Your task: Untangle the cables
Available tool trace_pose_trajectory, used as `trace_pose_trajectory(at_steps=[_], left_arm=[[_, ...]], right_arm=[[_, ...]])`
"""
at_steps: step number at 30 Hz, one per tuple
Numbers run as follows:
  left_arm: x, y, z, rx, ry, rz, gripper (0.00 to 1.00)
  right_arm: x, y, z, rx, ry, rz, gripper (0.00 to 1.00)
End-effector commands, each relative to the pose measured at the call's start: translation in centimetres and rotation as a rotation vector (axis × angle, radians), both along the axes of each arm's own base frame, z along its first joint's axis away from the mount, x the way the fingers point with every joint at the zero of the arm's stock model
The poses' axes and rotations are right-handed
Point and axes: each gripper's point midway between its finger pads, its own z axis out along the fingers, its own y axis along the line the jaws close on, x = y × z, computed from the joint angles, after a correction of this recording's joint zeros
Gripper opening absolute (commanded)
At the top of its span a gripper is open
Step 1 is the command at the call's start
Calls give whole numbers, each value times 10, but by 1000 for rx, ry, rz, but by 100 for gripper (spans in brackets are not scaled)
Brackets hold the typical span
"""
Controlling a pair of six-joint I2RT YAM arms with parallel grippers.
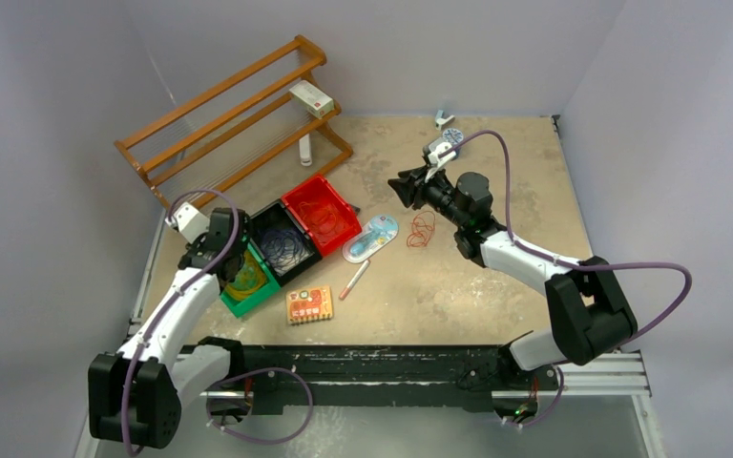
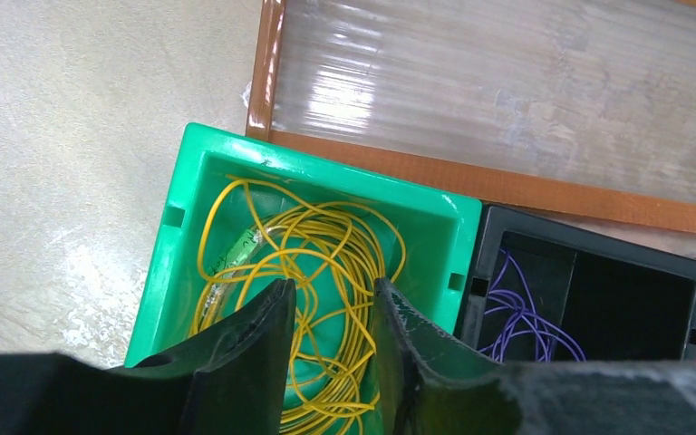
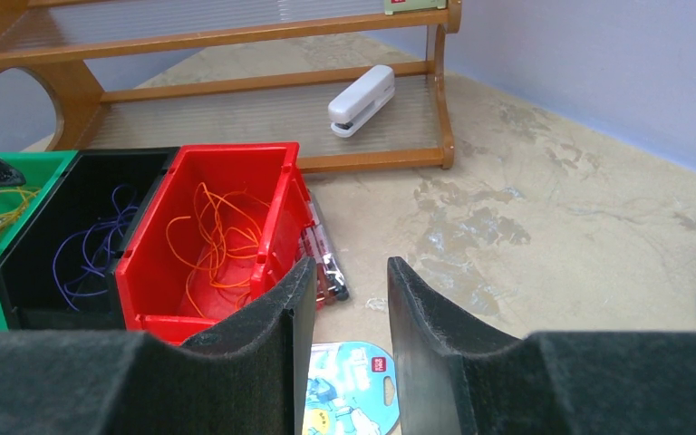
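Bins in a row on the desk (image 1: 496,153), seen from above: green bin (image 1: 253,303) nearest the left arm, black bin (image 1: 305,262) in the middle, red bin (image 1: 342,240) at the far end. Just over the green bin, the left claw (image 1: 232,260). Loose red cable (image 1: 421,230) flat on the desk, apart from the bins and near the right claw (image 1: 403,188).

Left wrist next: fingers (image 2: 263,317) of the left claw apart, nothing pinched between them, poised over the green bin. Inside that bin, yellow cable (image 2: 326,240) in loose overlapping loops, visible through the gap. Alongside, purple-blue cable (image 2: 517,317) in the black bin.

Right wrist last: fingers (image 3: 281,308) of the right claw apart, gripping nothing, pointed toward the red bin. Inside the red bin, orange cable (image 3: 217,227) in a tangle; purple-blue cable in the black one; a sliver of yellow in the green. On the lower shelf of the wooden rack (image 3: 236,41), a white stapler (image 3: 361,100). Against the red bin's side, a pack of pens (image 3: 326,263).
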Motion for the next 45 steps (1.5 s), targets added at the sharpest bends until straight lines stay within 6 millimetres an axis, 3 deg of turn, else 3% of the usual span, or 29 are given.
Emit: trace_pose_trajectory(at_steps=[1,9,12,15,19,23,28,32,37,42,45], left_arm=[[5,2,25,5,-40,1,39],[20,-7,69,21,-119,-114,44],[29,-14,95,45,-160,-197,46],[37,-24,110,57,-181,-284,57],[46,-46,110,48,-187,-389,58],[53,-85,109,67,-190,-498,58],[61,-117,106,33,-215,-598,58],[66,-125,103,29,-211,-646,58],[67,-130,100,26,-200,-675,59],[65,-129,98,23,-201,-669,58],[64,-126,99,28,-204,-660,58]], right_arm=[[-6,2,23,37,-57,20,37],[-5,-10,23,34,-33,-49,37],[3,-29,14,49,57,-183,38],[12,-55,-3,51,168,-350,42],[13,-76,-32,47,325,-434,46],[10,-90,-53,50,432,-484,50],[9,-95,-77,25,524,-499,52],[7,-93,-102,-31,598,-481,54],[14,-89,-115,-78,611,-451,55],[29,-111,-123,-179,601,-554,54],[27,-126,-136,-266,622,-605,54]])
